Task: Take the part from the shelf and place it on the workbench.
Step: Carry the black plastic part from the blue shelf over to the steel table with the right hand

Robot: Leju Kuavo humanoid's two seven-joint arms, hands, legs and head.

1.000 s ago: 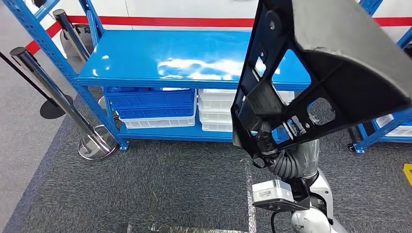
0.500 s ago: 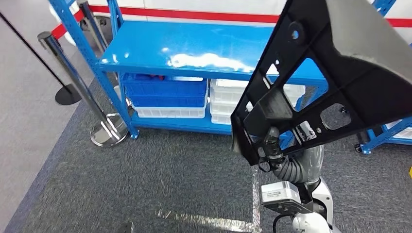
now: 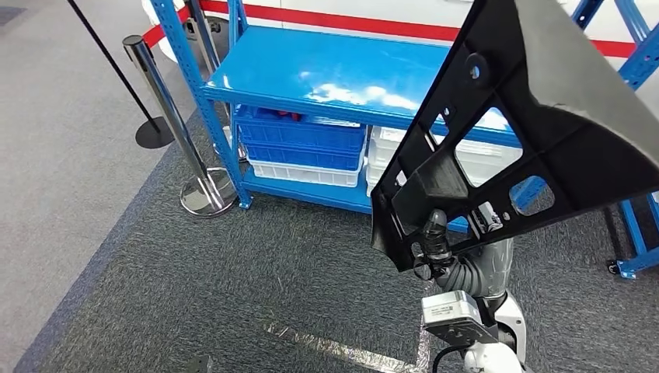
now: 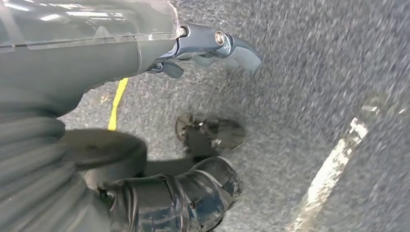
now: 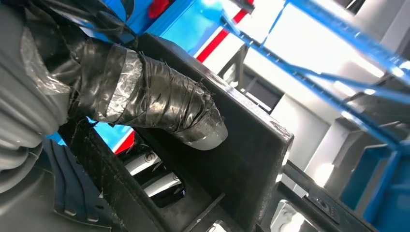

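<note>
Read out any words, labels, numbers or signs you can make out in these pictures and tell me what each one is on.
No text can be read in these pictures.
The small label on the grey box at the right arm's wrist, below the right hand that holds the black part: too small and blurred to read.
The blue shelf and its bins: no lettering visible.

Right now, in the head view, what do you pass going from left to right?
Black rope post base → chrome post → blue bins → right robot hand holding the black part → blue shelf leg with wheel.
</note>
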